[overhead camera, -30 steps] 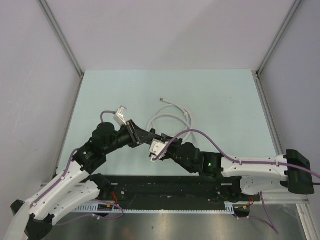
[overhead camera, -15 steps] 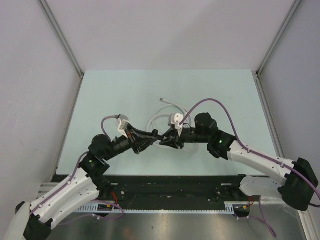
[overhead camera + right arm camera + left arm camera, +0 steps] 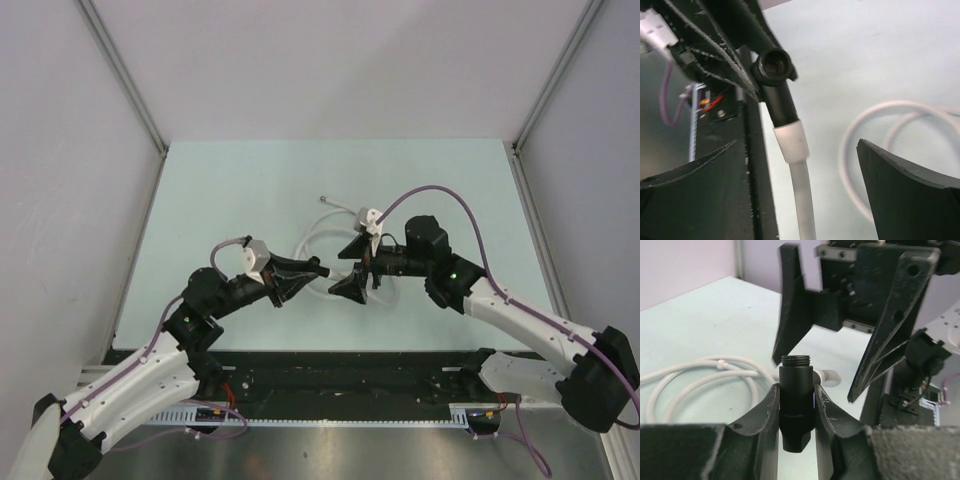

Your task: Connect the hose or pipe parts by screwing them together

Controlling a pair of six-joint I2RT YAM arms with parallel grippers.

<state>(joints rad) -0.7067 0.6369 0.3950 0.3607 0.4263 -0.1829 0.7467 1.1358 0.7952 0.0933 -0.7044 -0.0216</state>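
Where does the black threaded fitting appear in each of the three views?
Top external: black fitting at the centre, tiny, in the left hand.
Left wrist: centre, upright between two fingers.
Right wrist: upper left, its open end toward the camera.
Shared landmark: the white hose coil, seen in all three.

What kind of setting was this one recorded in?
Probably a lab robot test cell: pale green table, plain lilac walls on aluminium frame posts, white tubing as the workpiece.

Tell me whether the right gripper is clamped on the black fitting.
No, the right gripper stands wide open, while the black fitting sits pinched in the left gripper.
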